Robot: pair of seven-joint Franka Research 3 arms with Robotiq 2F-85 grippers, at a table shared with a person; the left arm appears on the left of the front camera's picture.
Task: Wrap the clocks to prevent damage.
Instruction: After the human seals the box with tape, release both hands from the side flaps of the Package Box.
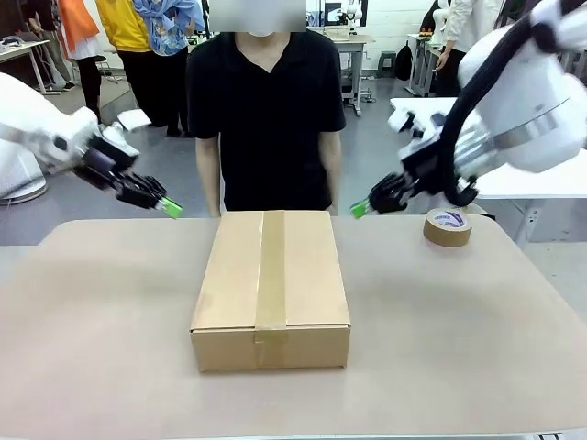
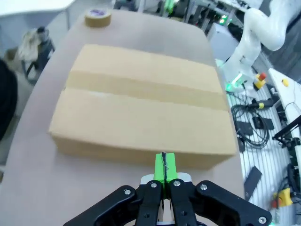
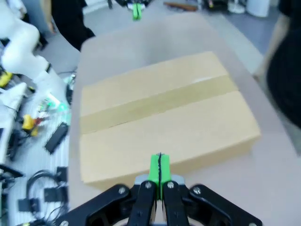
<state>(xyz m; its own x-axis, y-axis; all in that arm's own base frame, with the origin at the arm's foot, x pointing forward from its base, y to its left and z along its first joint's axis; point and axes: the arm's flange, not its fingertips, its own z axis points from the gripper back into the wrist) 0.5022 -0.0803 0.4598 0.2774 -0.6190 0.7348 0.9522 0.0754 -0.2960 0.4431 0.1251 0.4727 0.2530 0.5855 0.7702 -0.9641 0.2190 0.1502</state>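
Note:
A closed cardboard box (image 1: 271,286) sealed with a strip of brown tape along its top sits in the middle of the table; it also appears in the left wrist view (image 2: 141,106) and the right wrist view (image 3: 164,117). The clocks are hidden. My left gripper (image 1: 171,209) hovers above the table's far left, shut with nothing in it, its green pads (image 2: 164,168) pressed together. My right gripper (image 1: 359,209) hangs near the box's far right corner, also shut and empty (image 3: 159,168).
A roll of brown tape (image 1: 448,226) lies at the far right of the table, seen too in the left wrist view (image 2: 98,18). A person in a black shirt (image 1: 266,110) stands at the far edge behind the box. Bare tabletop (image 1: 101,321) surrounds the box.

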